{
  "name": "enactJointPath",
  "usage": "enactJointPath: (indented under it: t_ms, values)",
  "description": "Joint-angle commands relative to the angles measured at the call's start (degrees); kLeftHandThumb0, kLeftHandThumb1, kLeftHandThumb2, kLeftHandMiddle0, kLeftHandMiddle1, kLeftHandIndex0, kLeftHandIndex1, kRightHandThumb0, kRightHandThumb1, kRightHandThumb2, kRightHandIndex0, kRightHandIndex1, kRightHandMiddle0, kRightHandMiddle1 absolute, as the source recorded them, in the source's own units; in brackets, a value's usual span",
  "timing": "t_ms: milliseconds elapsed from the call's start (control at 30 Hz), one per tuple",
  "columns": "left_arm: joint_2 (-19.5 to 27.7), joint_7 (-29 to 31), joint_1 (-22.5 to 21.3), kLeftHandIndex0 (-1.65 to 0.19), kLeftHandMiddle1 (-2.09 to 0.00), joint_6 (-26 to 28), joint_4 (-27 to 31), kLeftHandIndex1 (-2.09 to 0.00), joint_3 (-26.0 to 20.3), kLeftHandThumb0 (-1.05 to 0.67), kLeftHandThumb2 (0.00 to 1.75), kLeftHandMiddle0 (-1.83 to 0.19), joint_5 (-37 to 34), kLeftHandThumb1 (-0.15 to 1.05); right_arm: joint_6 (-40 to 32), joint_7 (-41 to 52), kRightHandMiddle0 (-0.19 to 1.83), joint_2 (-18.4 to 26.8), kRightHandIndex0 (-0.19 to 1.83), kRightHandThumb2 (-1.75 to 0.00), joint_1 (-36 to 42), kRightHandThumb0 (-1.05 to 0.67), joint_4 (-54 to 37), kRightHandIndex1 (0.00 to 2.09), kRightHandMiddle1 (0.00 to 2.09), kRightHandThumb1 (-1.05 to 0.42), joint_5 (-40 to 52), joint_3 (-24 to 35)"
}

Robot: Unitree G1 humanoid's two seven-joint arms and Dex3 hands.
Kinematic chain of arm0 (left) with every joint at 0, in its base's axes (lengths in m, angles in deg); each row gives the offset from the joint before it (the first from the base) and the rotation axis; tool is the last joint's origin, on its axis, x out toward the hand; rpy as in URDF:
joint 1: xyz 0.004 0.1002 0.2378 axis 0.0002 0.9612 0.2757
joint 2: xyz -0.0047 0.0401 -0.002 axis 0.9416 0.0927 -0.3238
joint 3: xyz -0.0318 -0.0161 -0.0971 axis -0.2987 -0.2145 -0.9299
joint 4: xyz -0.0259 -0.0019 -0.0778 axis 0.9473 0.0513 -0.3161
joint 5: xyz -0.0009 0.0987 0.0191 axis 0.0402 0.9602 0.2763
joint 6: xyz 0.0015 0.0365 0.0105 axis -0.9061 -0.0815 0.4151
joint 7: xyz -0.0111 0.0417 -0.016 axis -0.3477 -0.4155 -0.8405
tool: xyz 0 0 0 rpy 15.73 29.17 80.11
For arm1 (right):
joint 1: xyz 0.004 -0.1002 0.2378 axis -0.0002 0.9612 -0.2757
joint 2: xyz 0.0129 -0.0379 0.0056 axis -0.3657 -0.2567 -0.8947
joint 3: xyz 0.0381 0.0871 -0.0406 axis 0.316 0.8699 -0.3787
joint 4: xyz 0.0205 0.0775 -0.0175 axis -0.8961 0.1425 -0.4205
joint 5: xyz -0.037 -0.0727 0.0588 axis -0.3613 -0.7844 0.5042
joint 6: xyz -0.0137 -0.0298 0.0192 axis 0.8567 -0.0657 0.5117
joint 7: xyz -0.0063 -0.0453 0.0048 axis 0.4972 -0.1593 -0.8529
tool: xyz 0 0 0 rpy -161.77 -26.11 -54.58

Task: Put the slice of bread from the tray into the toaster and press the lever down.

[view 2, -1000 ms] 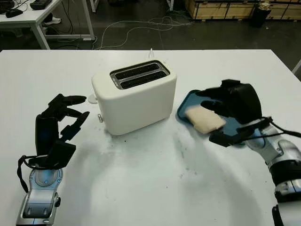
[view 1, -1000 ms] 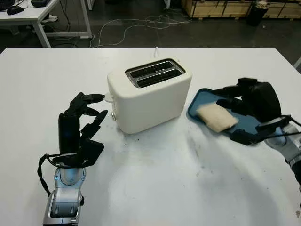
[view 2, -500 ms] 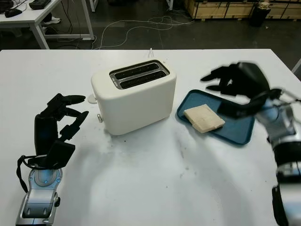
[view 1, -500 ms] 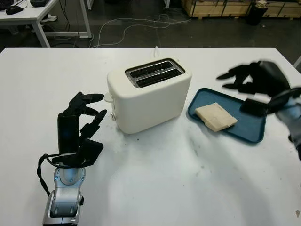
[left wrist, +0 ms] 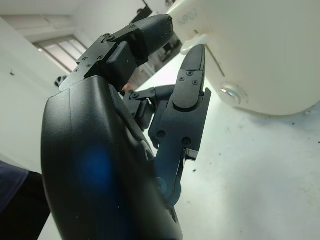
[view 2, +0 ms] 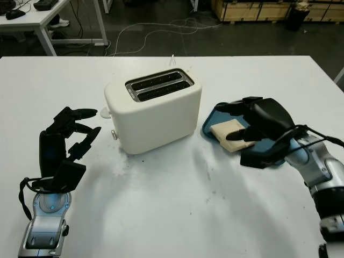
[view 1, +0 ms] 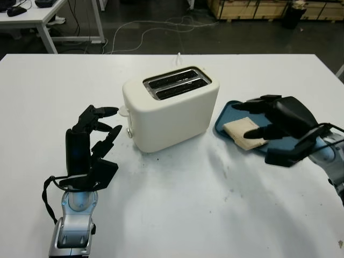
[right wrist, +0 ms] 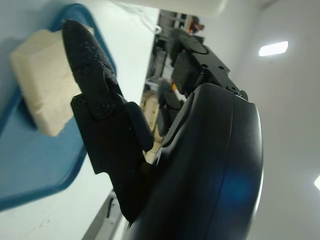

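One slice of bread (view 1: 244, 133) on the blue tray (view 1: 228, 115), toaster (view 1: 171, 109) to its left.
Eye views: right hand (view 1: 273, 122) over the tray, open, holding nothing; bare table (view 1: 177, 204) in front. Left wrist view: left hand (left wrist: 150, 105) open, near the toaster's lever (left wrist: 202, 40). Right wrist view: a finger (right wrist: 92, 70) crosses the bread by the tray's edge.

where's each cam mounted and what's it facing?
Left and right eye: head stereo pair, looking down at the table; the left arm enters from below, the right arm from the right; they share toaster, tray, bread.
Left wrist: beside the open left hand, facing the toaster's end, also seen from the head.
Right wrist: beside the open right hand, over the bread and tray.
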Motion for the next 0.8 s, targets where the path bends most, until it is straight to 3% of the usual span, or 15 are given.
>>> enactJointPath:
  t_ms: [0,133,467,767]
  values:
    - [0.3,-0.3,-0.2,-0.56,-1.39,0.0,-0.1,-0.82,0.1,-0.2,0.14,-0.51,0.7,0.92,-1.9,1.1,0.13,1.2,0.04,-0.01,1.4,-1.01,-2.0,0.0,0.0,-0.77,-1.8,-0.6]
    - [0.3,-0.4,-0.3,-0.56,-1.38,0.0,-0.1,-0.82,0.1,-0.2,0.14,-0.52,0.9,0.92,-5.7,4.1,0.01,1.7,0.0,-0.01,3.3,-1.05,-5.5,0.0,0.0,-0.78,-3.4,-0.5]
    - [0.1,-0.1,-0.2,-0.55,-1.4,0.6,0.4,-0.81,0.2,-0.2,0.15,-0.52,0.6,0.92,-6.1,5.1,0.0,1.5,0.0,-0.01,3.9,-1.05,-4.8,0.0,0.0,-0.79,-2.9,-0.5]
    - [0.1,0.0,-0.2,-0.56,-1.39,0.2,0.3,-0.81,0.3,-0.19,0.14,-0.5,0.4,0.92,-7.2,-2.9,0.09,-1.5,0.04,0.0,3.2,-0.93,1.4,0.02,0.04,-0.76,-6.6,-2.5]
